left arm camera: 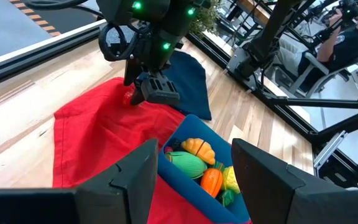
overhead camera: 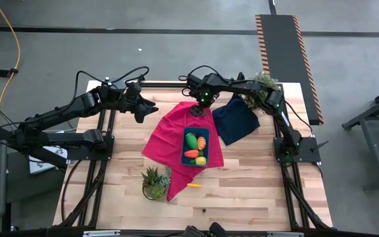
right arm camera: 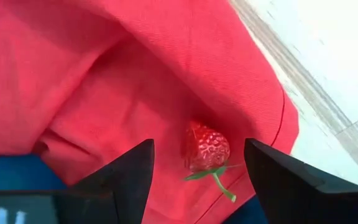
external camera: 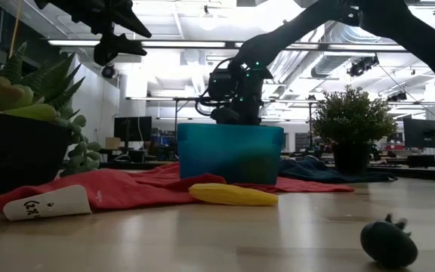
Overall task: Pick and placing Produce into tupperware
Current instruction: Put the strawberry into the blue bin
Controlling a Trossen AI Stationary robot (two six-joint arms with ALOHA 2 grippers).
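Red strawberry (right arm camera: 206, 149) on red cloth (right arm camera: 104, 74) between wide-open, empty right claw (right arm camera: 197, 171) fingers.

The right arm reaches from the right side of the table toward its far middle, wrist bent down. The right gripper (overhead camera: 198, 110) points downward, low over the surface, with its two fingers (right arm camera: 120, 180) spread wide and nothing between them. The left arm is raised at the far left; the left gripper (overhead camera: 145, 110) hangs in the air, its fingers partly apart and empty.
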